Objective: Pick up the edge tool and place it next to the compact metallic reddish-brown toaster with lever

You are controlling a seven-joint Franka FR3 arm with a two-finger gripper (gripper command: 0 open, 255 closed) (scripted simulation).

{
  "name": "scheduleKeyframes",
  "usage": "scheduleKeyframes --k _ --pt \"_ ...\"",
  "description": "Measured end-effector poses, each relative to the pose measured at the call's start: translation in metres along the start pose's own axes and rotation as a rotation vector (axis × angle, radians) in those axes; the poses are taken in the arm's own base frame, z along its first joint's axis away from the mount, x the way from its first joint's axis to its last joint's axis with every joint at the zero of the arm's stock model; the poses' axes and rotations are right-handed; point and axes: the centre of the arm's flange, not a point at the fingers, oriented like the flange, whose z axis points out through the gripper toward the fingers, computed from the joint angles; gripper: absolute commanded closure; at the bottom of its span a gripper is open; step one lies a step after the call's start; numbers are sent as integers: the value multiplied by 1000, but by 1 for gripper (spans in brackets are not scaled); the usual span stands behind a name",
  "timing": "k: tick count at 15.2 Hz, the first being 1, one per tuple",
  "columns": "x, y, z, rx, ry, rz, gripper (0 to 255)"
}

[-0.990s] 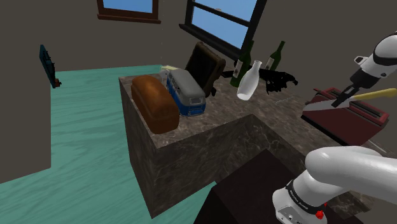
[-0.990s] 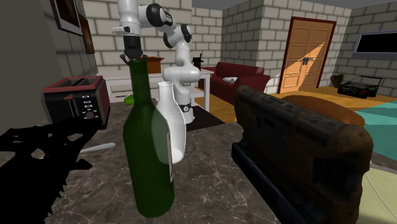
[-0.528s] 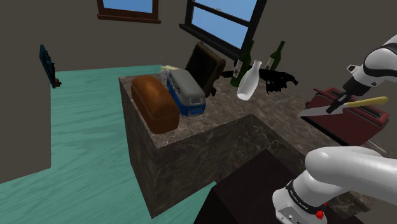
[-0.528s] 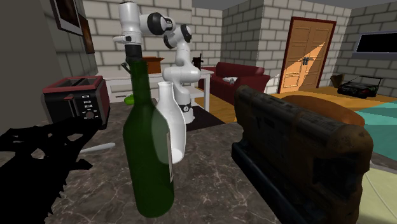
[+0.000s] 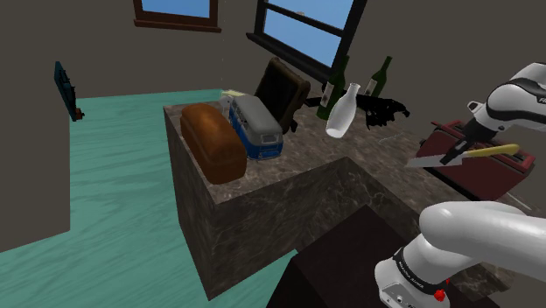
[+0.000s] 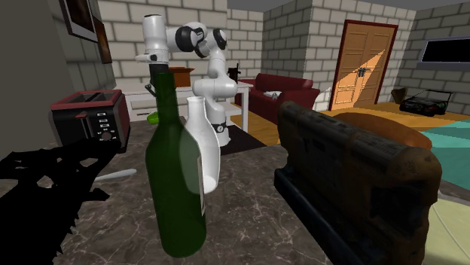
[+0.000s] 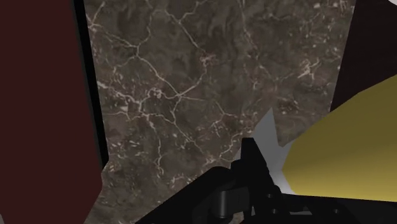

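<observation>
Closest to the shoulder camera is the stand [image 5: 337, 262], a dark box with the counter [image 5: 306, 157] wrapping around two of its sides. From it the arm [image 5: 477, 236] bends up toward that view's right. At its end the gripper [image 5: 457, 154] hangs in the air with its fingers pinched on the knife [image 5: 492, 149] — they grip it about where the yellow handle meets the grey blade. The knife lies almost level, blade toward the shoulder view's left, and touches nothing else. Just behind and below it is the toaster [image 5: 481, 178], dark red, near the counter's edge on that view's right. Seen from the wrist, the toaster's red side is on one side of the gripper and the yellow handle on the other, and between them lies bare marble.

Farther along, the marble is open up to the white bottle [image 5: 342, 110], which stands well apart from the toaster. Behind it are two green bottles [image 5: 333, 87] and a black shape [image 5: 381, 110], close to the wall under the window [image 5: 306, 26]. At the far corner of the counter — on the shoulder view's left — a brown loaf [image 5: 213, 142], a blue and white van-shaped box [image 5: 256, 129] and a dark brown case [image 5: 282, 92] stand close together. Beyond the counter's edge on that side the teal floor [image 5: 114, 175] begins.
</observation>
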Motion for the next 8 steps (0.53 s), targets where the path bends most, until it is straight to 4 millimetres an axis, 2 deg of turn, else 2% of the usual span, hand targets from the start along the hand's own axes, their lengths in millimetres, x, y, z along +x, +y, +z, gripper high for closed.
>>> scheduleKeyframes --k 8 --pt "-5 -2 42 0 0 0 255"
